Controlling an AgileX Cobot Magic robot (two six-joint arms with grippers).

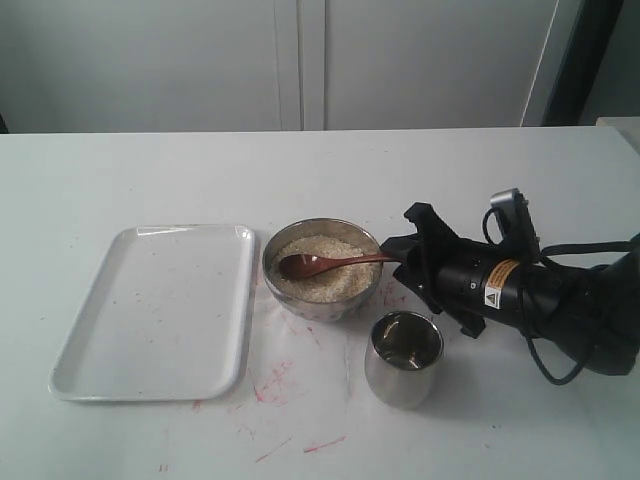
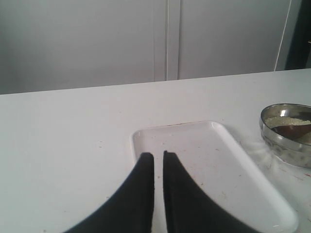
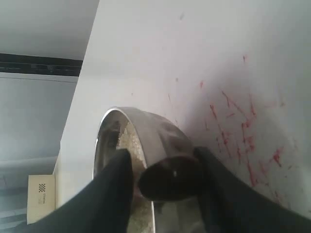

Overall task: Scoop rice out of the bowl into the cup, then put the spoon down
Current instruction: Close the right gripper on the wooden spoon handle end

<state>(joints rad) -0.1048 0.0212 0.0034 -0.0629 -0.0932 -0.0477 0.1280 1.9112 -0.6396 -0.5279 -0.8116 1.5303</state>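
The steel bowl (image 1: 320, 308) holds the rice (image 1: 330, 287). The wooden spoon (image 1: 310, 265) lies with its scoop on the grains and its handle over the bowl's right rim. My right gripper (image 1: 395, 262) lies low on the table at the handle's end. In the right wrist view the handle's dark end (image 3: 170, 179) sits between the fingers of this gripper (image 3: 162, 153), against one finger with a thin gap at the other, so it stands open around it. The cup (image 1: 403, 360) stands in front of this gripper. My left gripper (image 2: 158, 154) hovers nearly shut in front of the tray, holding nothing.
A white rectangular tray (image 1: 160, 310) lies left of the bowl. Red smears (image 1: 275, 380) mark the table in front of the bowl and the cup. In the left wrist view the bowl (image 2: 286, 145) shows to the right of the tray (image 2: 204, 145). A pale wall stands behind the table.
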